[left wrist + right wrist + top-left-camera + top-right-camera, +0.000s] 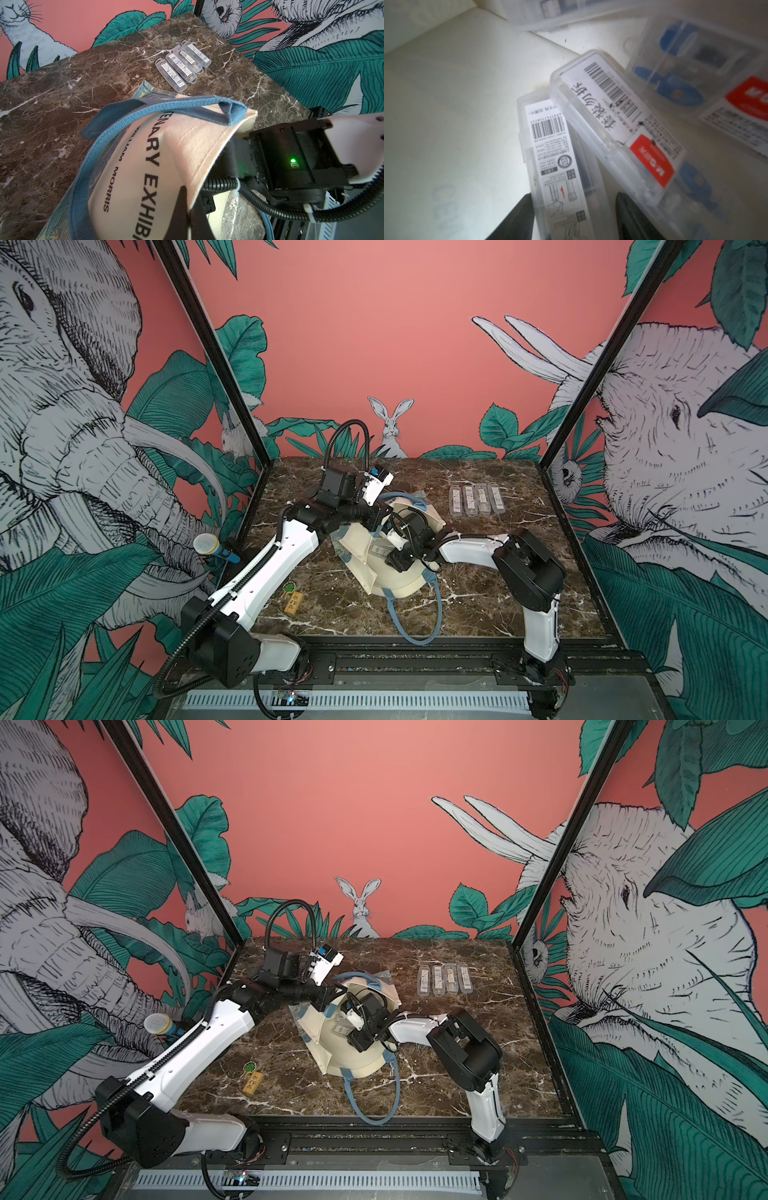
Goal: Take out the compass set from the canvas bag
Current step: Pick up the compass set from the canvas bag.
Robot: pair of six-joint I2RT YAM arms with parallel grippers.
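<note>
A cream canvas bag lies on its side in the middle of a marble table, its mouth propped open, one blue strap trailing toward the near edge. The left gripper, fingers pressed together, pinches the bag's upper rim and holds it raised; in the left wrist view the lifted canvas shows black "EXHIBITION" lettering, with the second strap folded over the rim. The right gripper reaches into the mouth. Its wrist view looks inside the bag, where a slim case of clear plastic with a barcode label lies on the canvas, partly under a wider case with a red label. The dark fingers stand spread, one on each side of the slim case's near end, not clamped on it. More clear cases lie deeper in the bag. Four slim cases sit in a tight row on the table beyond the bag, to its right in both top views.
</note>
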